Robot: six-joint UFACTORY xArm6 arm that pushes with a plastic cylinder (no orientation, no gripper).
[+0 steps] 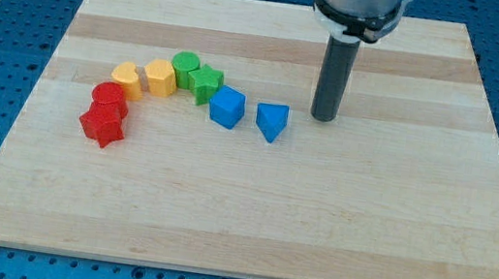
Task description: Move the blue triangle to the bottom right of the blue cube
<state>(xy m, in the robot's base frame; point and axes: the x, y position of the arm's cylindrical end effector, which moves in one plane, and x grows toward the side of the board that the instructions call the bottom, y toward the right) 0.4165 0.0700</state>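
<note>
The blue triangle [272, 121] lies near the board's middle, just right of the blue cube [227, 107], with a small gap between them. My tip [323, 118] touches the board to the right of the blue triangle and slightly above it, apart from it by about a block's width. The dark rod rises from the tip to the arm's grey flange at the view's top.
Left of the blue cube runs an arc of blocks: a green star [204, 84], a green cylinder [185, 67], a yellow block [160, 77], a yellow block [127, 77], a red cylinder [109, 98] and a red star [102, 125]. The wooden board [363, 234] sits on a blue perforated table.
</note>
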